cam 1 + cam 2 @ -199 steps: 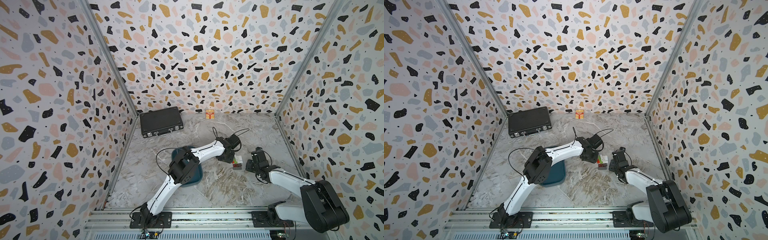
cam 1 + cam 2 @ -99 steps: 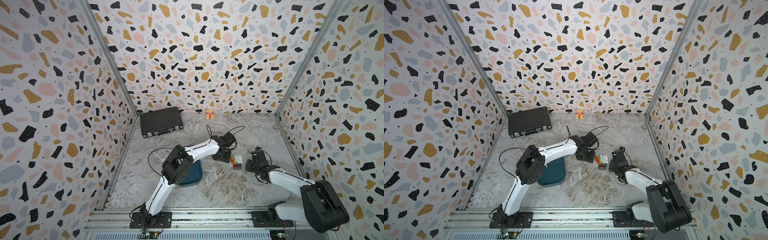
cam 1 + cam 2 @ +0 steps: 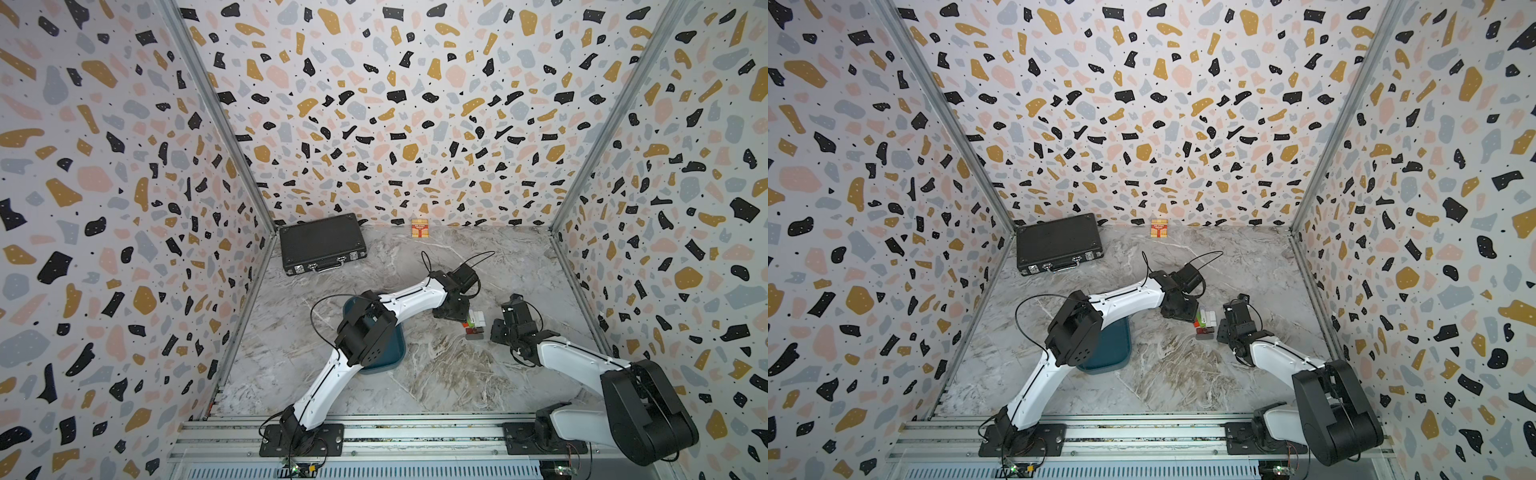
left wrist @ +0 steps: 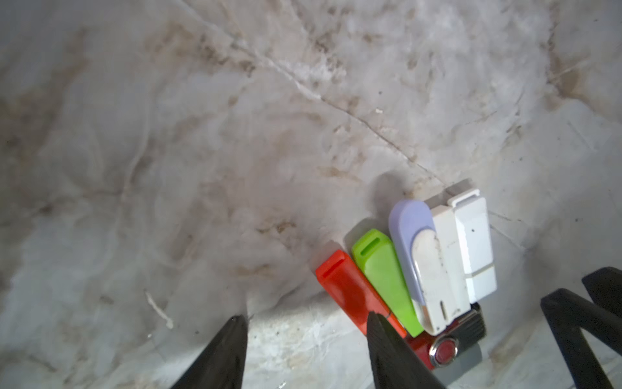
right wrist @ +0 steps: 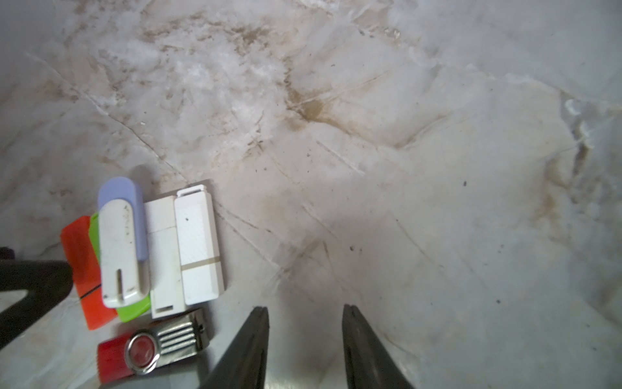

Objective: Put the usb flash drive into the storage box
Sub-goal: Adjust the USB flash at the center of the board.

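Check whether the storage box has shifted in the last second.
No. The storage box sits in the same place relative to the black briefcase in both top views.

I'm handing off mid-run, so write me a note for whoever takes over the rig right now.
Left gripper: open, empty, next to the orange drive.
Right gripper: open, empty, on the cluster's opposite side.
Drives: seven clustered on the table between the grippers.
Box: under the left arm, mostly hidden; no drive shows in its visible part.
Done: nothing held or seen boxed.
Left: grasp a drive, carry it to the box, release.
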